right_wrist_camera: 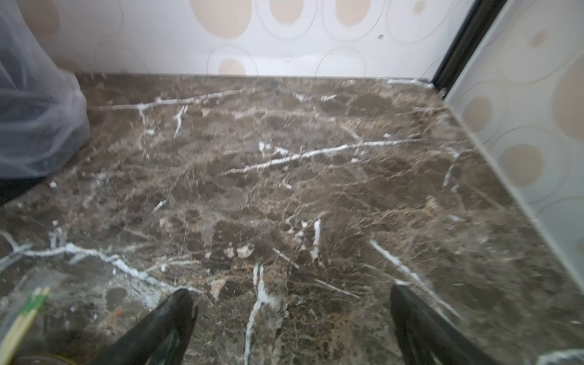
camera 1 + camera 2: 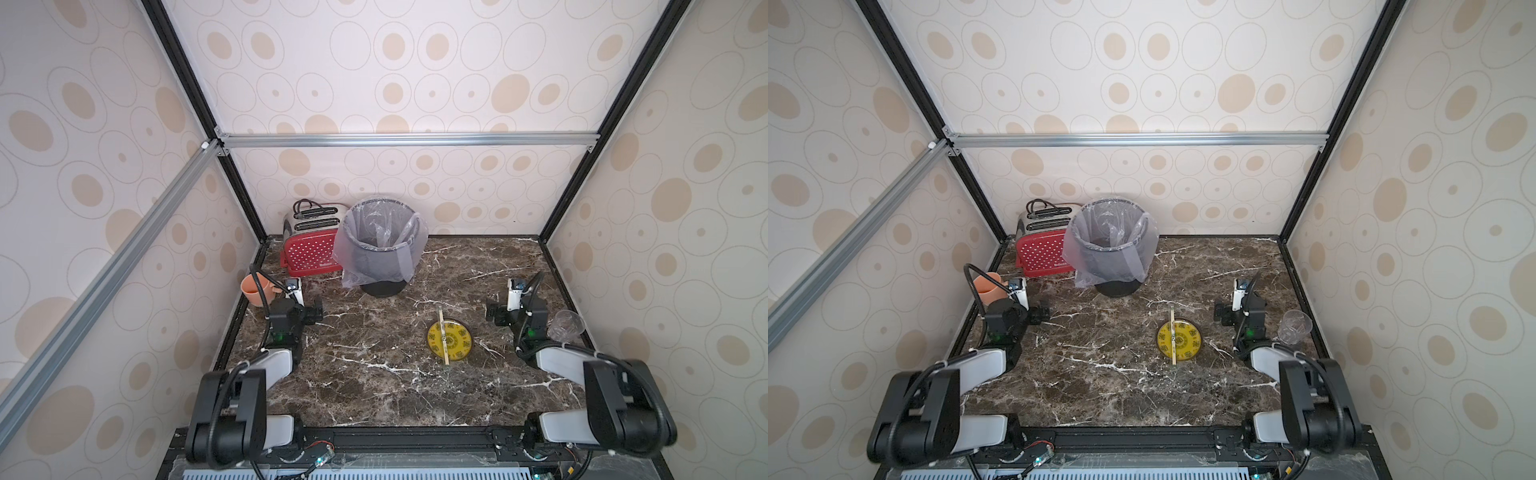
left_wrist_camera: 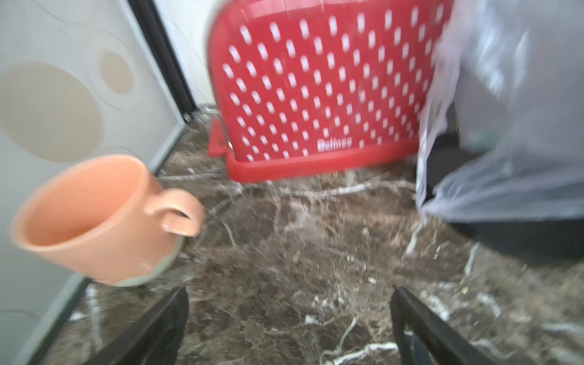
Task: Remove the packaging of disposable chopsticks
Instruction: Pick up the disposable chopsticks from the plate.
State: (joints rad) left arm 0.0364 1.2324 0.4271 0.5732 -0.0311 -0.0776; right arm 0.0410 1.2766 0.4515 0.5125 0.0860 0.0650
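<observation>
Two arms, one at each side of the marble table (image 2: 374,395), are folded with elbows raised near its front edge and forearms reaching toward the back wall. The left hand (image 3: 289,290) hangs low over the table near the left wall, its two fingers spread wide with only bare marble between them. It faces one orange mug (image 2: 253,291) and one red toaster (image 2: 309,253). The right hand (image 1: 290,289) takes the mirrored pose near the right wall, likewise released and gripping nothing, with one clear cup (image 2: 565,328) beside its arm. One pair of disposable chopsticks (image 2: 444,336) lies across one small yellow plate (image 2: 461,347), both ends overhanging the rim. It rests between the two hands, nearer the right one and apart from both. The packaging (image 1: 33,301), one clear sleeve with green print, shows around the sticks in the right wrist view; in both top views it is too fine to make out. One dark bin (image 2: 380,249), lined with one translucent bag, stands at the back just beside the toaster.
</observation>
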